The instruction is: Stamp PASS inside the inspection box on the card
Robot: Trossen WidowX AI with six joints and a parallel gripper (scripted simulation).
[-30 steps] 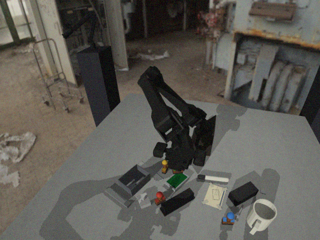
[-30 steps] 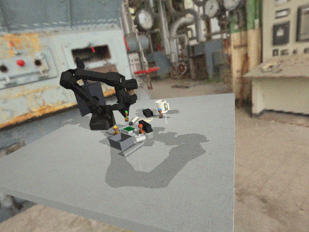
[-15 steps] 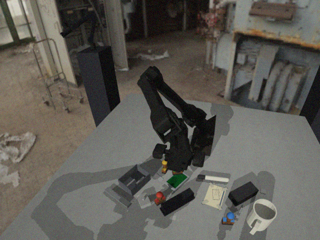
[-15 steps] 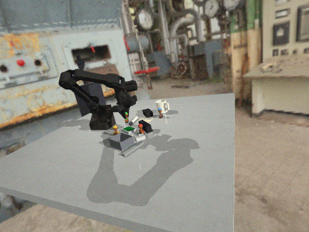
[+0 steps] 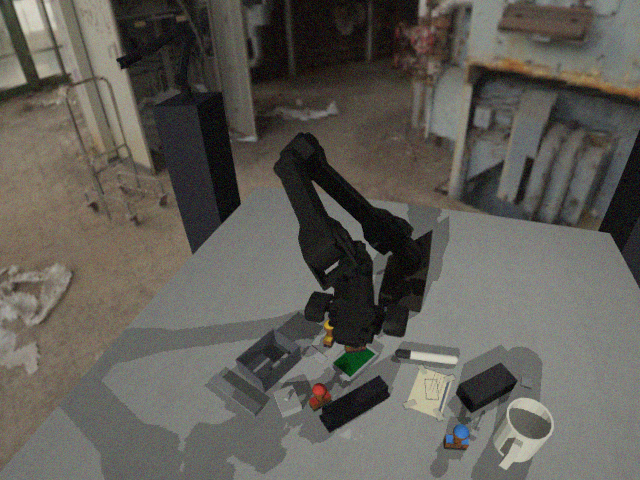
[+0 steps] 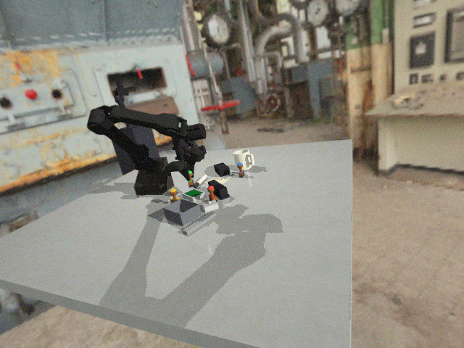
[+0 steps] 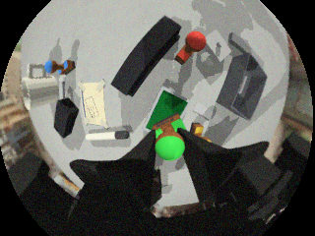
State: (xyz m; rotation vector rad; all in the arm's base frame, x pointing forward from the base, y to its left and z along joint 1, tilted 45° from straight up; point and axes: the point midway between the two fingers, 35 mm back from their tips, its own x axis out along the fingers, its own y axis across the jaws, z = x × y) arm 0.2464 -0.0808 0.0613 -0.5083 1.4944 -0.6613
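My gripper [image 6: 191, 175] [image 7: 166, 132] is shut on the green-knobbed stamp [image 5: 355, 348] [image 6: 191, 180] [image 7: 169, 147], held upright with its brown base down. The stamp is a little above the bench, by the arm-side edge of the green ink pad [image 5: 355, 361] [image 6: 193, 193] [image 7: 168, 105]; in the wrist view its base overlaps that edge. Its lettering is too small to read. The cream card [image 5: 420, 395] [image 6: 224, 180] [image 7: 98, 93] lies flat with a thin outlined box; I see no clear stamped print in it. In the top view the fingertips are hidden behind the gripper body.
A red-knobbed stamp [image 5: 319, 391] and black bar [image 5: 355, 404] lie beyond the pad. A yellow-knobbed stamp [image 5: 328, 330] and grey bin [image 5: 248, 364] stand beside it. A marker [image 5: 431, 357], black block [image 5: 485, 387], blue-knobbed stamp [image 5: 461, 432] and mug [image 5: 524, 434] surround the card.
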